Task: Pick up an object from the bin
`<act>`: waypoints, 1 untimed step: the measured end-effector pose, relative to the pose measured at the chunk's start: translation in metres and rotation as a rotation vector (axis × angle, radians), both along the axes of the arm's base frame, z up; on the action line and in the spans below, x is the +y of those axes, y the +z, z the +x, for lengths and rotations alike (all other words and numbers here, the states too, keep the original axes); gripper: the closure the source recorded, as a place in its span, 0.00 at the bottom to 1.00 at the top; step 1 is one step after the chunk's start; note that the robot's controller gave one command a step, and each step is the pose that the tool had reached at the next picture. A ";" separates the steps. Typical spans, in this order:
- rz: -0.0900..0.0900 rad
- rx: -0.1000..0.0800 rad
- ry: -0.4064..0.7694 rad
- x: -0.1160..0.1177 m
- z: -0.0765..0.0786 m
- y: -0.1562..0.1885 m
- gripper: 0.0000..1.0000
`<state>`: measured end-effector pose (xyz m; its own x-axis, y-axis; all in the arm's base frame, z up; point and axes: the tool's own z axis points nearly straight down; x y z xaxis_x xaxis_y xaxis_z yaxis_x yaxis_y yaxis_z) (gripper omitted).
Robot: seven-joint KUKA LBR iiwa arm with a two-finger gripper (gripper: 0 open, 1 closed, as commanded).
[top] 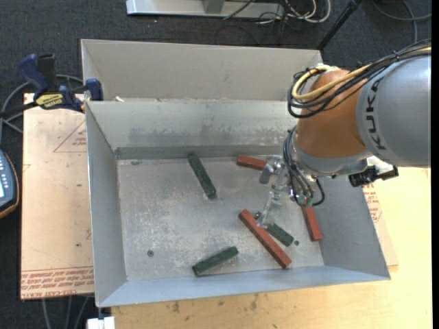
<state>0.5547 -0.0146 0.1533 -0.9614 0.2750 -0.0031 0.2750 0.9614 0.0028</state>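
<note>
Cardboard and light wood under the grey bin (104, 204). Claw (264, 216) sits low in the bin's right half, tip at the upper end of the long red bar (266, 240), which runs diagonally toward the front right corner. Claw spread or pinched: can't tell, and nothing visibly held. I read this as the approach step, grasp not yet made. Next move calls for straddling the bar across its narrow width, closing, then a straight lift. Bar looks thin, flat, rigid, rust red. Green stub (280, 235) lies right against its right side, so it could snag. Further out: right red bar (313, 223) by the right wall, back red bar (250, 162) near the back wall, mid green bar (202, 175), front green bar (215, 260) by the front edge
</note>
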 end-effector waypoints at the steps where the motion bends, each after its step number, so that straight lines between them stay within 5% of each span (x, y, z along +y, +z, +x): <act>1: -0.001 0.002 -0.062 0.001 -0.066 -0.086 0.00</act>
<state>0.4890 -0.0135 0.0675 -0.9425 0.3341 -0.0015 0.3341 0.9425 0.0008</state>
